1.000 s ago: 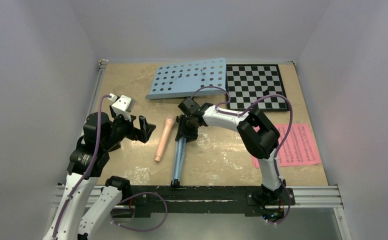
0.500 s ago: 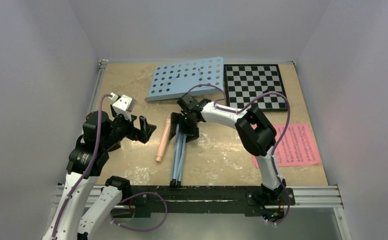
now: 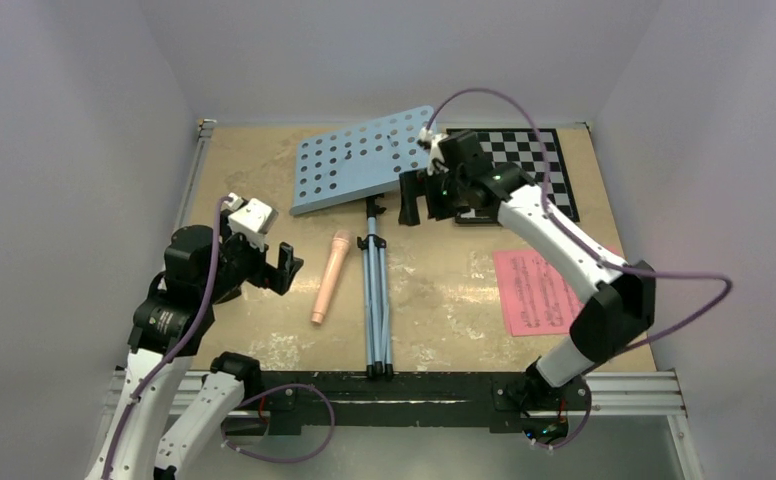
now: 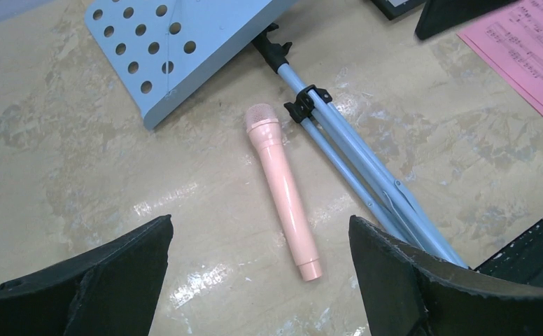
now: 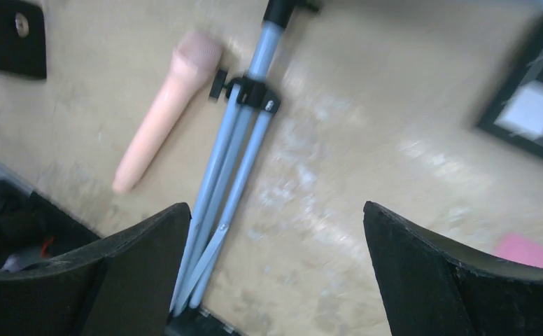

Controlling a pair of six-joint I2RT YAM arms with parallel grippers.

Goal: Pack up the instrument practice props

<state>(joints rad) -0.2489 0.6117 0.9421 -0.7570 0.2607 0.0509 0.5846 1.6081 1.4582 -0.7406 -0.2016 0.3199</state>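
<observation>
Light-blue perforated music stand lies flat on the tan table, tripod legs folded, slim peach-pink microphone just beside it and pink sheet-music pages well apart, so nothing looks packed yet, while left gripper and right gripper hover wide open, empty.

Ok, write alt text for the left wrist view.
A peach-pink microphone lies on the tan table, framed by the open left claw. Beside it lies the light-blue music stand, tripod legs folded, perforated desk at upper left; pink sheet music shows at upper right.
</observation>
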